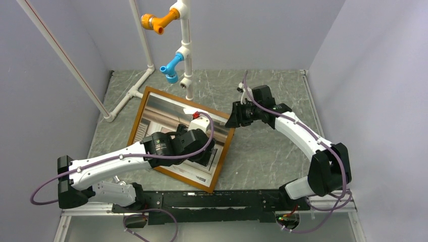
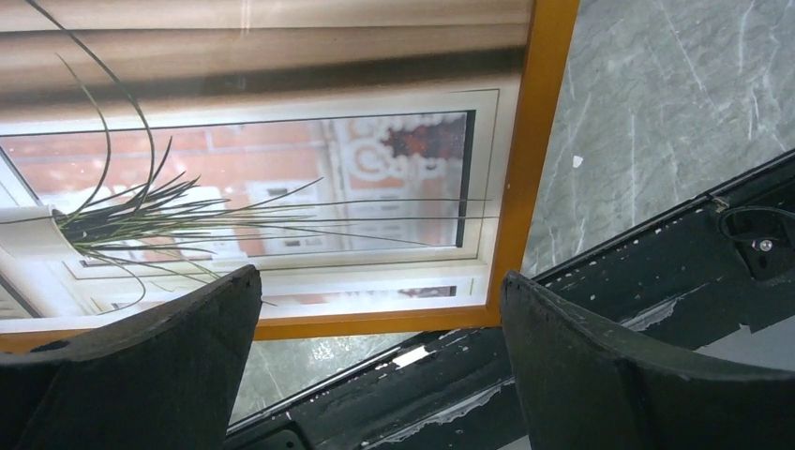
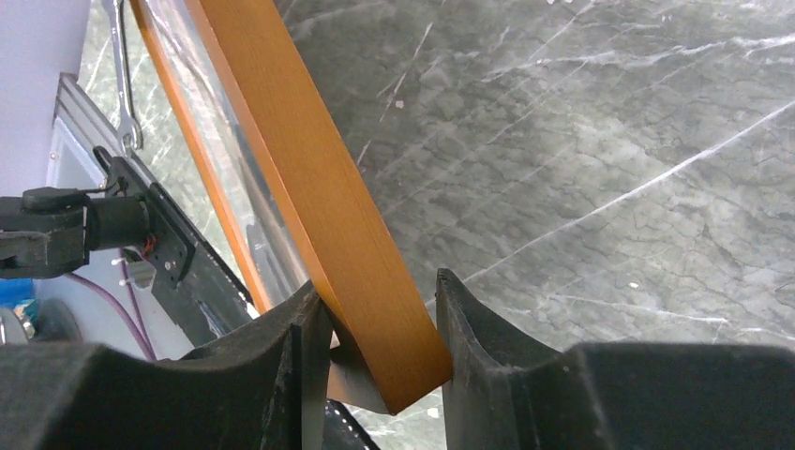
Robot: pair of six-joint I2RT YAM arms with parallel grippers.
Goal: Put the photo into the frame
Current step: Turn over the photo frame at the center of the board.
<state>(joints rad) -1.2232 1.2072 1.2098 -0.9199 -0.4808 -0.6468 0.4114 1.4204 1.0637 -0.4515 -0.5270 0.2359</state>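
On grey marbled table: frame; lilac walls around.

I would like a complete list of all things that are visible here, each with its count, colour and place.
frame: one, light-brown wood, on the table's left half, turned at an angle
photo: one, beige-pink with a spiky plant, inside the frame
table: one, grey marble pattern, under everything
pipe stand: one, white, far left
orange fitting: one, high on the stand
blue fitting: one, below the orange one
rail: one, black, near edge
left arm: one, white and black, over the frame
left gripper: one, black, open above the photo
right arm: one, white and black, right side
right gripper: one, black, closed on the frame's right corner
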